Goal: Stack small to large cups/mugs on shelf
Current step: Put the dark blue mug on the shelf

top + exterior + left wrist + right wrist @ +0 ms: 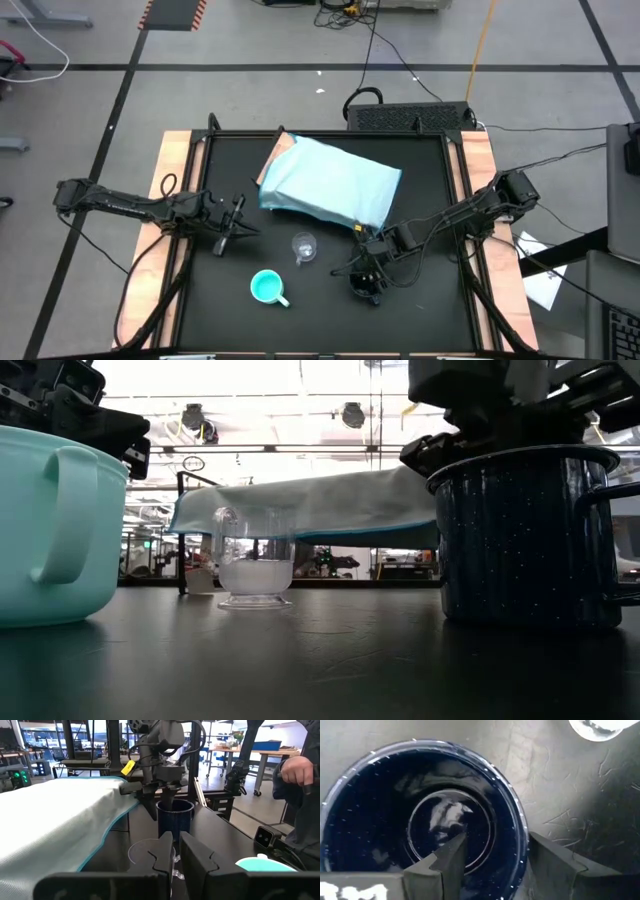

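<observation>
I see the black mug (366, 283) on the table near-right of the shelf (335, 182), my right gripper (492, 855) spread wide astride its rim, one finger inside, one outside. Left gripper (222, 243) waits, nearly closed, empty, left of the glass cup (303, 246).

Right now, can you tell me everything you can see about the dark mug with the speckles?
The dark mug looks like dark navy enamel with tiny white speckles, shiny inside and empty. It stands upright on the black table, near its front right, apart from the clear glass cup and the teal mug. Its handle sticks out to one side. The right gripper is over it with fingers spread, one finger dipping inside the rim and the other outside the wall. I cannot tell if they touch it.
</observation>
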